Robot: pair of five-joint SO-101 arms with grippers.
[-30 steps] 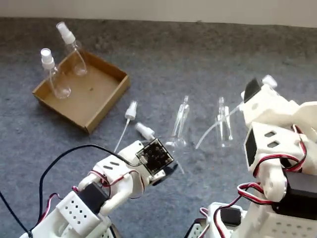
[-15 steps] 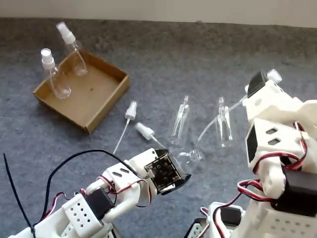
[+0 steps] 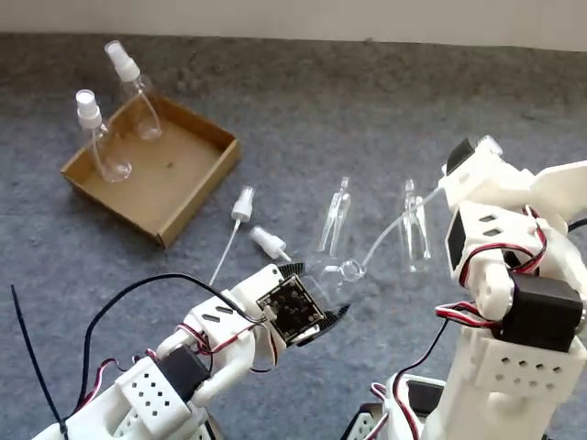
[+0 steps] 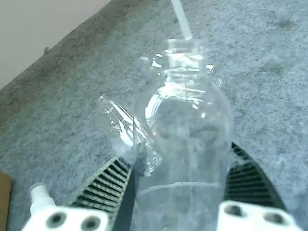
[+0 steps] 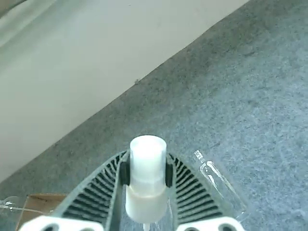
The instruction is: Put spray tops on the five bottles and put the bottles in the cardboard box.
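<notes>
Gripping the bottle in your left fingers and the spray top in your right fingers, centre its tube on the neck, then lower slowly.

The bottle is clear, spray top white

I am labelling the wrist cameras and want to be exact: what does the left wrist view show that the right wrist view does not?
Left wrist view, not the right: the left pincer shut on the held bottle, a thin tube reaching that bottle's open neck, and a loose top on the carpet.
Right wrist view, not the left: the right pincer shut on a white spray top.
Both: the grey carpet, a pale wall, and a lying bottle without a top.
</notes>
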